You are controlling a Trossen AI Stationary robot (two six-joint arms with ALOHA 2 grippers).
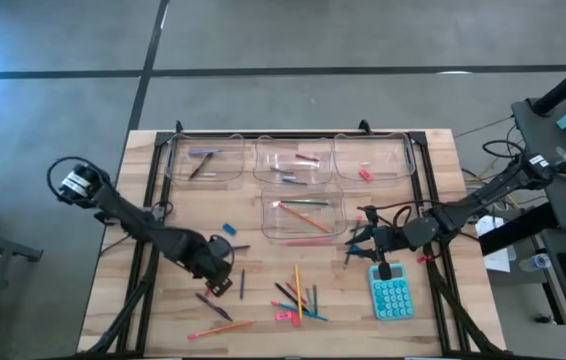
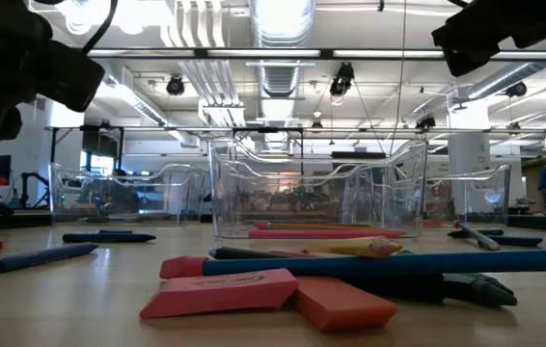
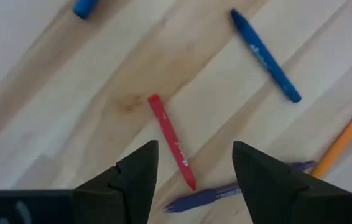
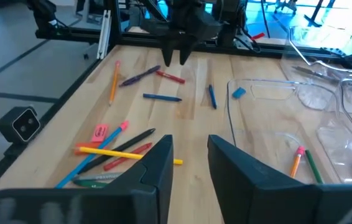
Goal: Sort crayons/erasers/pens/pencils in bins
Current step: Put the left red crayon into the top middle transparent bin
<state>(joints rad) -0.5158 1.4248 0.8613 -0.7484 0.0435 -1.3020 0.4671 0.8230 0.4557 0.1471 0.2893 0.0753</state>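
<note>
My left gripper (image 1: 218,278) is open and points down over the table's left front. In the left wrist view its fingers (image 3: 140,177) stand on either side of a red crayon (image 3: 171,141) that lies flat on the wood. A blue crayon (image 3: 264,55), a purple pen (image 3: 226,193), an orange pencil (image 3: 341,140) and a blue eraser (image 3: 86,7) lie around it. My right gripper (image 1: 356,247) is open and empty, right of the front bin (image 1: 303,212). Three more clear bins (image 1: 293,160) stand in a row at the back and hold a few sticks.
A heap of pencils, pens and crayons (image 1: 298,295) lies at the front middle, with pink erasers (image 2: 220,292) beside it. A teal calculator (image 1: 391,292) lies at the front right, near my right gripper. Black rails run along the table's sides.
</note>
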